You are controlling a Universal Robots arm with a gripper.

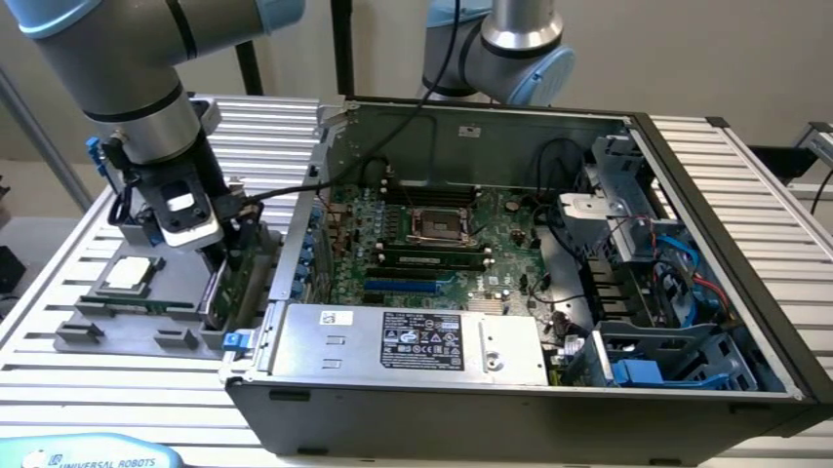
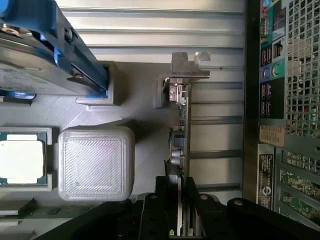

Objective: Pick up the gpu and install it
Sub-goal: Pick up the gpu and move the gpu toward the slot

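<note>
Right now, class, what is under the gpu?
A grey holder, resting on the slatted table. The gpu stands on edge in it; the card itself hides its lower edge and the slot.

**Narrow on the case side, cluttered on the other, open overhead**

The gripper (image 1: 218, 268) (image 2: 180, 184) is clamped on the gpu (image 2: 183, 125), which stands on edge in the grey holder (image 1: 117, 336). Just beside the gripper on one flank rises the rear wall of the computer case (image 1: 310, 244) (image 2: 280, 100), with a narrow strip of slatted table (image 2: 215, 130) between. On the opposite flank a grey printed block (image 2: 95, 162) stands near the fingers, the CPU (image 1: 131, 274) (image 2: 20, 161) just past it, and the hard drive (image 2: 40, 50) on blue rails beyond. Overhead is open. Past the wall the case lies open-topped. The power supply (image 1: 404, 341), black cables (image 1: 560, 156) and drive cage (image 1: 651, 283) crowd its edges, and the motherboard (image 1: 430, 244) lies bare between them.
</note>
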